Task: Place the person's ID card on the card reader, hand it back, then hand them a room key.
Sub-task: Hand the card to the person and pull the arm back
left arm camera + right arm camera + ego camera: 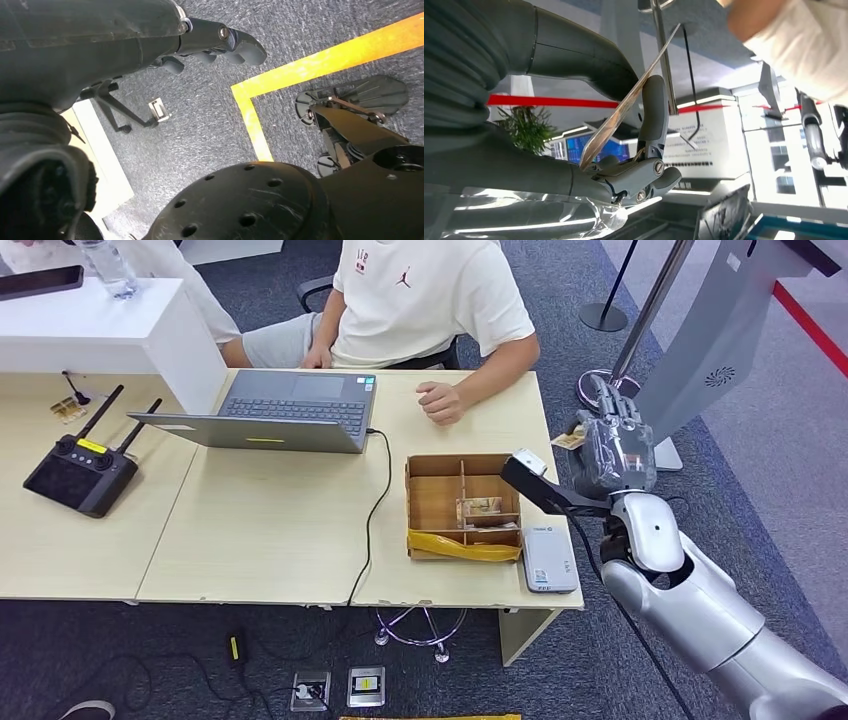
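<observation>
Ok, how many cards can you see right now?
At least 3: one card pinched in the right hand, raised beside the table's end; one by the black controller; one lying in a compartment of the cardboard box at. Others may be hidden beneath it.

Glossy card, matt cardboard box

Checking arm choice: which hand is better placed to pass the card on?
Right. The right hand is raised beside the desk and grips a card, near the seated person. The left hand hangs over the floor.
</observation>
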